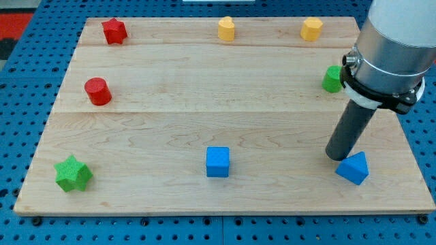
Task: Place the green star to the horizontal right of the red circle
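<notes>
The green star [73, 173] lies at the board's lower left corner. The red circle [98, 91], a short cylinder, stands at the left side, above the star. My tip [338, 156] is at the lower right of the board, far from both. It stands just left of and above a blue triangle block [353, 168], close to it; I cannot tell if it touches.
A red star [114, 30] sits at the top left. Two yellow blocks [226, 28] [311, 28] sit along the top edge. A green block [332, 79] at the right is partly hidden by the arm. A blue cube [218, 162] sits at bottom centre on the wooden board [204, 102].
</notes>
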